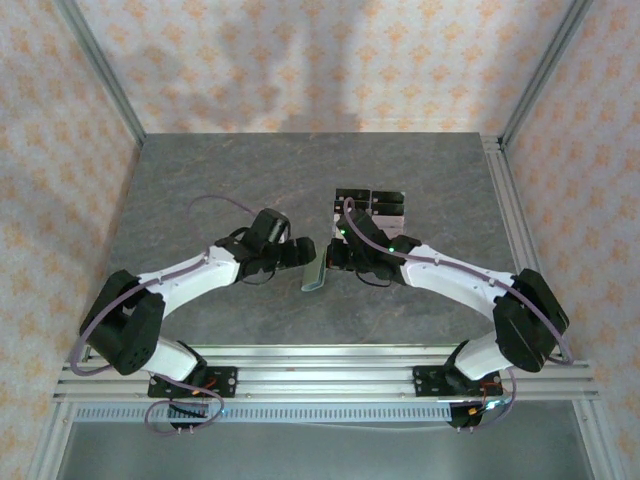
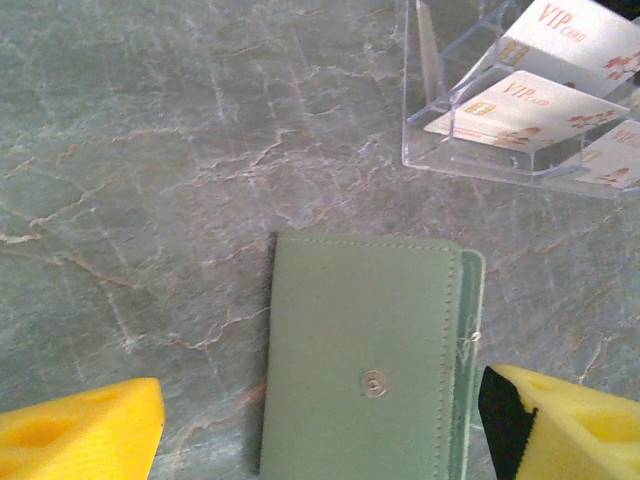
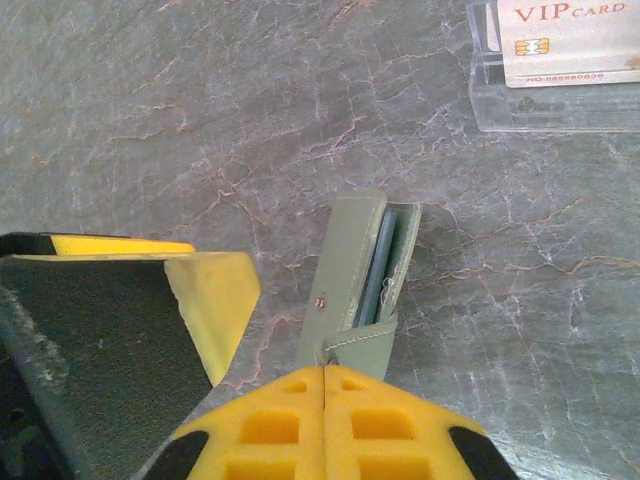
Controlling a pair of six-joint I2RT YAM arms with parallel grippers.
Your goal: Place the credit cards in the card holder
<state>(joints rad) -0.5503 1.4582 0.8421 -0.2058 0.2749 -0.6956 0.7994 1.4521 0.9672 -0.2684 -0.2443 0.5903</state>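
We judge the card holder [image 2: 360,360] light, soft, floppy; best held by stitched edges. Its flap sits clamped in right gripper [image 3: 325,375]; left gripper [image 2: 320,420] apart, maybe touching.

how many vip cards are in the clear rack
3 in the clear rack: top card, middle card, bottom card cut off at the right edge. More may be hidden.

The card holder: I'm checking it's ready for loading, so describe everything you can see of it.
The card holder is a sage-green, leather-look wallet with stitched edges and a small metal snap stud on one cover. It stands on edge, slightly agape, inner pockets showing. The right pincer is shut on its near flap; the left pincer flanks it, fingers apart.
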